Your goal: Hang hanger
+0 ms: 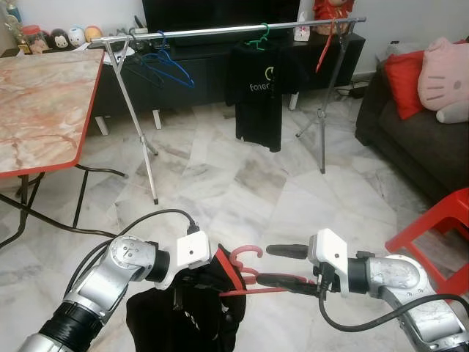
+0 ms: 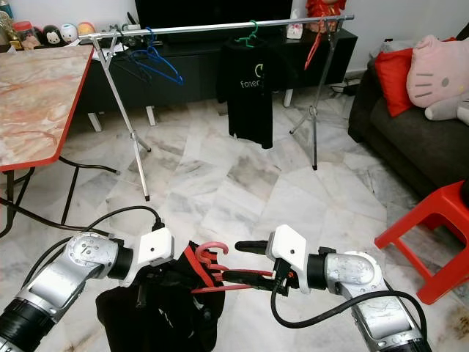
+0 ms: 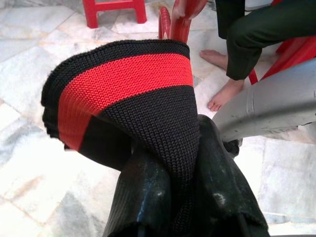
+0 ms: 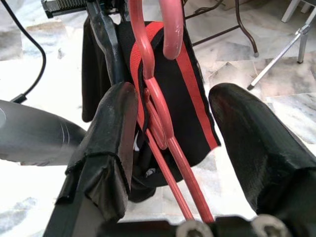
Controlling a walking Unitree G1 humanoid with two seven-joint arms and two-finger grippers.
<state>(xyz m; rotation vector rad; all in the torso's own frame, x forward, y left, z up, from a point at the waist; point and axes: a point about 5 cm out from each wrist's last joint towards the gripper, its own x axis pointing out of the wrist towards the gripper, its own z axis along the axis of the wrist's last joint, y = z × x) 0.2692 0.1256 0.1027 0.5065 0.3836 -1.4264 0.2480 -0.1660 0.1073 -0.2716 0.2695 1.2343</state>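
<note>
While its curved hook rises between the two arms, a pink-red plastic clothes hanger (image 1: 245,273) lies low before the robot, its neck sitting in the gap of the right gripper (image 1: 282,265). That gripper's two long black fingers (image 4: 111,143) stand apart, one just beside the hanger's neck and the other clear of it; whether the near finger presses the plastic cannot be told. A black knitted garment with a red band (image 3: 128,94) hangs from the left gripper. The left gripper (image 2: 157,287), just across the hook from the right one, has its fingers closed tight on a fold of that knit; its fingertips are buried in the cloth.

Farther ahead of both grippers stands a silver metal clothes rail on tripod legs (image 1: 220,31), carrying a black T-shirt on a green hanger (image 1: 258,92), empty blue hangers (image 1: 167,67) and a red hanger (image 1: 325,45). A marble-patterned table with a red edge (image 1: 44,110) is off the left gripper's side. A dark sofa (image 1: 418,139) with a pink plush cushion (image 1: 443,73) and a red plastic stool (image 1: 440,227), cut off by the frame edge, are off the right's. A person's bare feet (image 3: 222,98) and dark trouser legs show in the left wrist view.
</note>
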